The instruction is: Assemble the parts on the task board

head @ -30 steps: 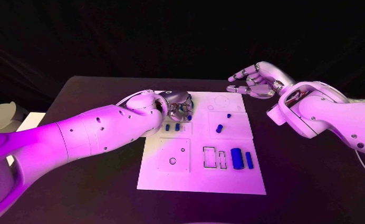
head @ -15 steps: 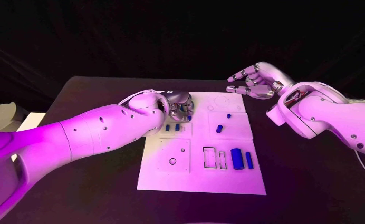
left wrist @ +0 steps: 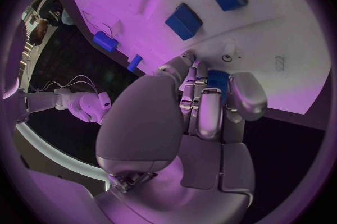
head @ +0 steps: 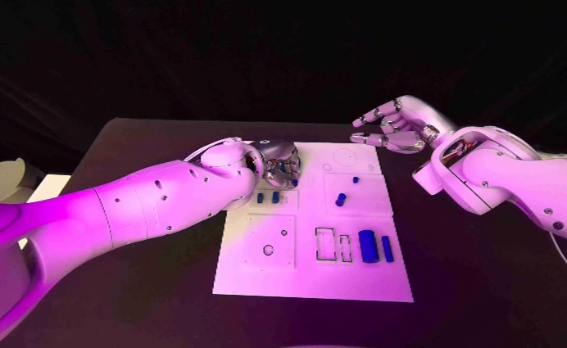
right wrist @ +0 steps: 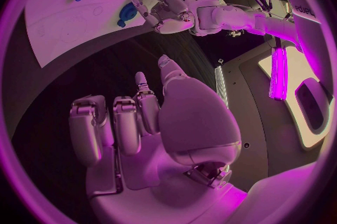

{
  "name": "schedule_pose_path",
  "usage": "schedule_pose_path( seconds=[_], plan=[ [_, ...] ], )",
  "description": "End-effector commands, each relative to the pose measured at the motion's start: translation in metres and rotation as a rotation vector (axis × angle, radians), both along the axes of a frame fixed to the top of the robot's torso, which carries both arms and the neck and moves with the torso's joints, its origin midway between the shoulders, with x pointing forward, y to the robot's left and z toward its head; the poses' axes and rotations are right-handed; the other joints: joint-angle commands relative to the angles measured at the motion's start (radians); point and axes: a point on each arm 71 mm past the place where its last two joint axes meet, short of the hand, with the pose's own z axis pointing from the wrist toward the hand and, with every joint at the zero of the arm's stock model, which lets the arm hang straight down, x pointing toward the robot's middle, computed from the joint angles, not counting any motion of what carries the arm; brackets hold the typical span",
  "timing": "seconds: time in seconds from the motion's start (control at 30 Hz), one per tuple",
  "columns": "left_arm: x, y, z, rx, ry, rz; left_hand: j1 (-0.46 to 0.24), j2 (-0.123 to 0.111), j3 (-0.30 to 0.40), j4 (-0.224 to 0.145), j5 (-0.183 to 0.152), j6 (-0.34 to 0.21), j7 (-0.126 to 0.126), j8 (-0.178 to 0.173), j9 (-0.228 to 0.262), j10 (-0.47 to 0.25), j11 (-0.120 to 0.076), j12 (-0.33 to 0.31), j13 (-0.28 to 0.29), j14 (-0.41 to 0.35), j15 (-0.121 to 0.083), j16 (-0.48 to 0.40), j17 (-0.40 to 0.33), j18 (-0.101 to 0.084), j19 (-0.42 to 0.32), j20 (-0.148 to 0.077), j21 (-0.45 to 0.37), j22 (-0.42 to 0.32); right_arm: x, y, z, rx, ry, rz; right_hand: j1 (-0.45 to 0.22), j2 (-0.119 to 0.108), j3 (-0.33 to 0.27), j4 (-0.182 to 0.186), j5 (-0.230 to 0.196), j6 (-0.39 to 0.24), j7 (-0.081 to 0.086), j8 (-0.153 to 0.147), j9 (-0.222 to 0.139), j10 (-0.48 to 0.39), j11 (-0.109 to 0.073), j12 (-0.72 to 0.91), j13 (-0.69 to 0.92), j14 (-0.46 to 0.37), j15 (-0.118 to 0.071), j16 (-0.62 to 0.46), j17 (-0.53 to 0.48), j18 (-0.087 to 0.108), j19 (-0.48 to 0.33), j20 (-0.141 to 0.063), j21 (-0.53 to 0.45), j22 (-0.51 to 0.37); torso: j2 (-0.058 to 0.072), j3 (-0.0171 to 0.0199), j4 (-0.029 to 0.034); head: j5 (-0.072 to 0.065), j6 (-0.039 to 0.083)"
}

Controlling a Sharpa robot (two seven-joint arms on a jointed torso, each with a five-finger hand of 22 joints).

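Head view: nearest me on the task board (head: 310, 278) lie two long blue parts (head: 374, 246); further up, my left hand (head: 278, 164) has its fingers curled round a blue part (left wrist: 217, 79) on the board's far-left area. My right hand (head: 395, 127) hovers beyond the far-right corner, fingers apart, holding nothing.
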Motion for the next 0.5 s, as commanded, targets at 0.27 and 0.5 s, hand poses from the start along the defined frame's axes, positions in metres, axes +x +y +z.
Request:
schedule_pose_path(
  seconds=[0.27,0.5],
  plan=[
    [-0.0033,-0.0029,-0.0064,0.038,0.05,-0.011,-0.012,-0.003,0.012,-0.001,-0.001,0.008,0.002,-0.012,-0.006,0.001,0.001,-0.016,-0.006,0.041,-0.007,0.006,-0.004,-0.019,0.016,-0.001,0.003,-0.001,-0.0007,0.0017,-0.0004,-0.004,0.002,0.017,0.005,0.011,-0.007,0.0,0.006,0.007,-0.002,-0.005,0.0,-0.003,-0.001,-0.002,0.115,0.097,-0.006,-0.005,0.224,-0.007,0.086,-0.006,-0.003,0.234,0.0,-0.0008,0.0001,0.001,-0.002],
    [-0.0049,-0.0053,-0.0061,0.037,0.053,-0.018,-0.015,-0.006,0.017,-0.003,0.002,0.005,0.001,-0.018,-0.01,-0.002,0.002,-0.021,-0.009,0.04,-0.007,0.006,-0.008,-0.017,0.014,-0.001,-0.006,-0.01,-0.0006,0.0016,-0.0005,-0.004,0.002,0.017,0.005,0.011,-0.007,0.0,0.006,0.007,-0.002,-0.005,0.0,-0.003,-0.001,-0.002,0.115,0.097,-0.006,-0.005,0.224,-0.007,0.086,-0.006,-0.003,0.234,0.0,-0.0005,0.0007,0.001,-0.002]
  ],
)
